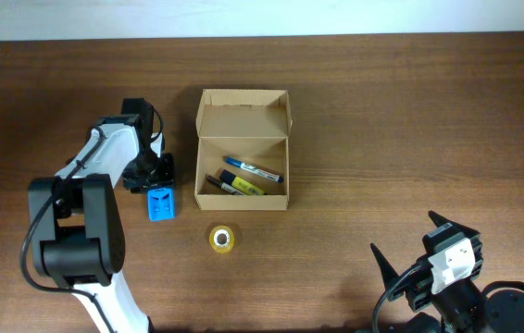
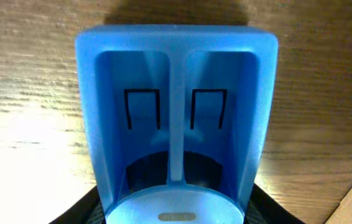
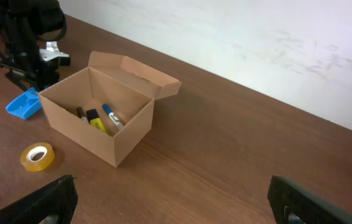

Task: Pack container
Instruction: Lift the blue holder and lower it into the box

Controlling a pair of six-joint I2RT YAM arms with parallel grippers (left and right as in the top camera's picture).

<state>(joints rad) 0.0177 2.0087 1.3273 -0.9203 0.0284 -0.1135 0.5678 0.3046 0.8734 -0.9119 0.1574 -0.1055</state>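
container | lid open | holds three markers (blue, yellow, dark)

Left arm: your long links wear smooth white shells, joined by bulky black housings.
Left cable: a thin black cable loops along the outer side of the big black joint.
Left pincer: black and blocky; its own camera shows you only dark rounded edges at the bottom corners.
Right arm: mostly black, with a rounded black base.
White block: a small white housing on your right wrist.
Right cable: a black cable curving beside the wrist.
Right pincer: two matte black fingers tapering to points.
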